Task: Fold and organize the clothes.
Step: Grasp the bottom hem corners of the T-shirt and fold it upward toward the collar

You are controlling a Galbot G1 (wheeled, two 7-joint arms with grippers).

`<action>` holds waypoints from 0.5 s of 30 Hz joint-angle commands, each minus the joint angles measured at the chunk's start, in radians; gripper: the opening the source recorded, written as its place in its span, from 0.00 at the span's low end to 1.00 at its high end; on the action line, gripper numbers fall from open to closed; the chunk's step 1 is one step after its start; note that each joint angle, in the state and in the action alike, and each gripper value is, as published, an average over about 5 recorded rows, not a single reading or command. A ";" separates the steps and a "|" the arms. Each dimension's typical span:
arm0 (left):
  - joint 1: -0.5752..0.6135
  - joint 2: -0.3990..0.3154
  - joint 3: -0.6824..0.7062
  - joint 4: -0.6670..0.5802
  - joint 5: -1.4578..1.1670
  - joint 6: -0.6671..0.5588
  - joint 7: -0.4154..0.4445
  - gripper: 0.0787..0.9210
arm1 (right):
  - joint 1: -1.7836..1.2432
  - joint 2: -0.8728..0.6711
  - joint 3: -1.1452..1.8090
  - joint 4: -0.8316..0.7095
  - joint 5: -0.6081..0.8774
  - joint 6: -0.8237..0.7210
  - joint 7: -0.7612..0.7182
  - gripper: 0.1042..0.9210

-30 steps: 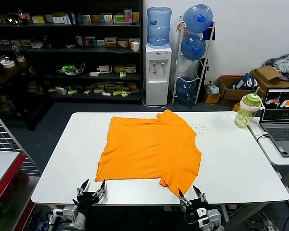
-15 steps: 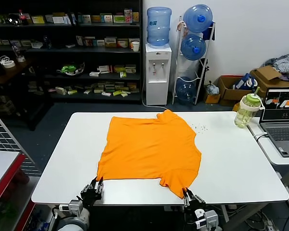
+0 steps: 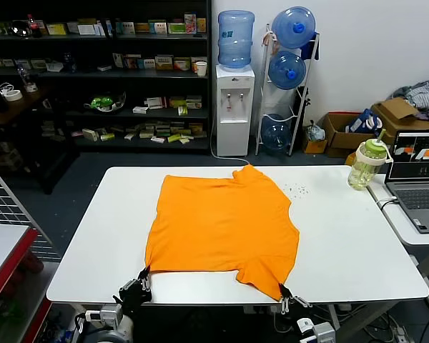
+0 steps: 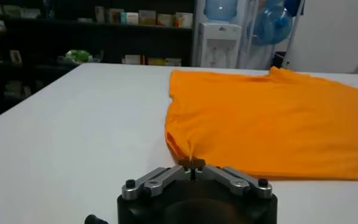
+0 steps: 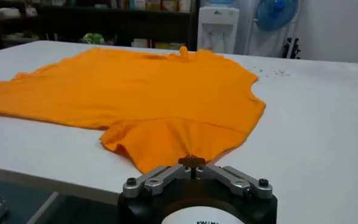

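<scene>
At the desk's near edge, the left tool (image 4: 193,164) is pinched on the near left corner of the orange T-shirt (image 3: 222,229), and the right tool (image 5: 192,163) is clamped on its near right sleeve tip. Between them the shirt lies spread flat across the white desk (image 3: 357,243).
</scene>
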 commanded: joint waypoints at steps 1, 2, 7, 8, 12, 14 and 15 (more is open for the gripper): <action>0.190 0.026 -0.020 -0.198 -0.008 0.003 -0.063 0.02 | -0.186 -0.043 0.019 0.154 0.018 0.054 0.012 0.02; 0.211 0.030 -0.024 -0.218 -0.010 0.005 -0.071 0.02 | -0.195 -0.045 0.021 0.162 0.017 0.058 0.015 0.02; 0.270 0.048 -0.049 -0.280 -0.046 0.021 -0.097 0.02 | -0.148 -0.050 0.026 0.167 0.034 0.058 0.037 0.02; 0.269 0.050 -0.054 -0.282 -0.051 0.023 -0.099 0.02 | -0.111 -0.050 0.025 0.156 0.045 0.052 0.045 0.02; 0.192 0.055 -0.071 -0.248 -0.083 0.022 -0.093 0.02 | 0.088 -0.058 0.009 0.081 0.109 0.027 0.089 0.02; 0.115 0.064 -0.069 -0.207 -0.107 0.012 -0.080 0.02 | 0.197 -0.071 -0.005 0.031 0.143 0.017 0.114 0.02; 0.074 0.073 -0.064 -0.185 -0.120 0.006 -0.073 0.02 | 0.244 -0.078 -0.012 0.008 0.158 0.013 0.125 0.02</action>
